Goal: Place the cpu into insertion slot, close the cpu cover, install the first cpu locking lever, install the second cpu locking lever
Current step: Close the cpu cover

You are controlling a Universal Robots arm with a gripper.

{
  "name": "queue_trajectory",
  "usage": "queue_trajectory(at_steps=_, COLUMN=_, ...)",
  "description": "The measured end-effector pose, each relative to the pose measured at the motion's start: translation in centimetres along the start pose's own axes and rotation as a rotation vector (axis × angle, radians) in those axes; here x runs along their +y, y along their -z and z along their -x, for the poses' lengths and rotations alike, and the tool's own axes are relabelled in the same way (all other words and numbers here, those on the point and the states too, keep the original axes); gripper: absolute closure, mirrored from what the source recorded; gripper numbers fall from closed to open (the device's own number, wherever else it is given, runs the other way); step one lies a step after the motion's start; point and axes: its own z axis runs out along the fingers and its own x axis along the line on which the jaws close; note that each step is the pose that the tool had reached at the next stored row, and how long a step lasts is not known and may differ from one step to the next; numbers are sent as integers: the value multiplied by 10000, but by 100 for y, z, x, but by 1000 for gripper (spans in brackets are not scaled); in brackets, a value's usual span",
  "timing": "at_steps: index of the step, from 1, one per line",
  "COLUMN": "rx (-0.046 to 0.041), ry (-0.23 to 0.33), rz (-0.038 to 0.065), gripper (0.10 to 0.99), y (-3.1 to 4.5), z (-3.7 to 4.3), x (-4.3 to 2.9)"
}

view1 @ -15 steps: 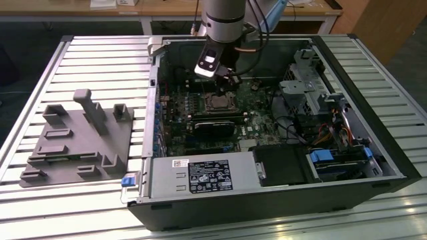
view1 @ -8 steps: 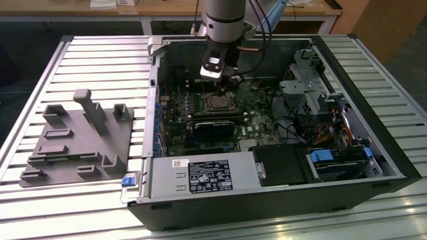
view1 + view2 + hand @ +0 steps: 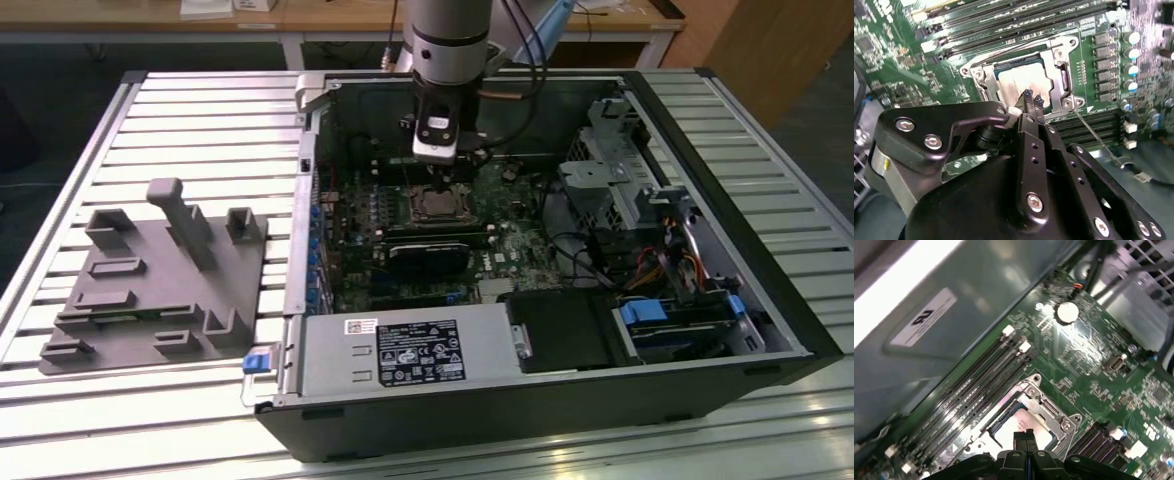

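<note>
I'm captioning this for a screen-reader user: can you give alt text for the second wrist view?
The black gripper, fingertips pressed together, sits over the edge of a small square silver-grey cpu that lies under a thin metal frame cover, on a green circuit board.

**Colour key.** Cpu (image 3: 1021,85): dull silver-grey top with pale glare. Cpu cover (image 3: 1066,82): bright bare-metal silver. Circuit board (image 3: 899,65): green, speckled with small silver and black parts. Gripper (image 3: 1033,100): matt black, silver screw heads. In the exterior view, the case (image 3: 534,420) is black. At its 6 o'clock, the power supply box (image 3: 400,355) is grey with a black label. At 9 o'clock, the fixture block (image 3: 147,290) is plain grey on the silver-slatted table (image 3: 200,110).
</note>
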Motion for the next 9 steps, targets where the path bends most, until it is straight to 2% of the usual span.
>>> queue_trajectory(at_steps=9, rx=30, ry=1634, rz=21, gripper=980, y=0, z=0, x=0)
